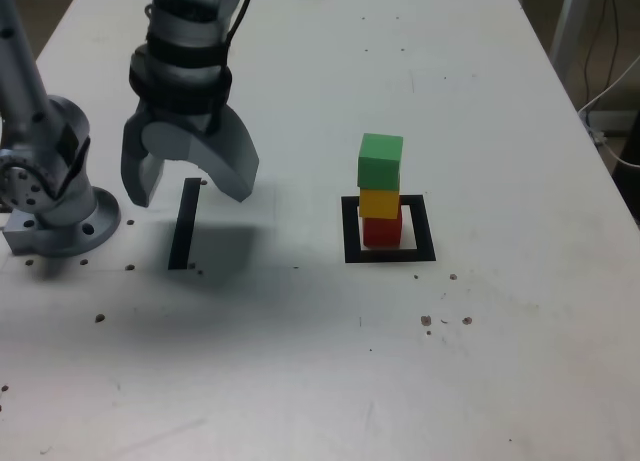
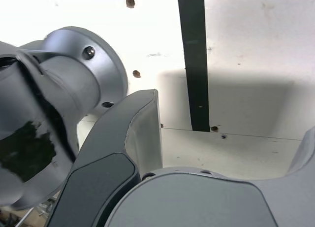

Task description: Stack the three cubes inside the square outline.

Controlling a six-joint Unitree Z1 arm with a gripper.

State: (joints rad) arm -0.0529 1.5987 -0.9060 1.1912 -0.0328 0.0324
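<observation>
The grey two-fingered gripper [image 1: 190, 186] hangs empty, jaws spread, at left of frame. Small matte red [image 1: 382, 230], yellow [image 1: 380, 202] and green [image 1: 381, 160] cubes stand stacked inside the thick black square outline [image 1: 350, 231], right of centre; the green one sits slightly askew, so a bump could topple them.

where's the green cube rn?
Exterior view, right of centre: the green cube tops the stack, on the yellow cube, inside the square outline.

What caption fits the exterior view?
Green cube on yellow cube on red cube in the square outline; open gripper away.
</observation>
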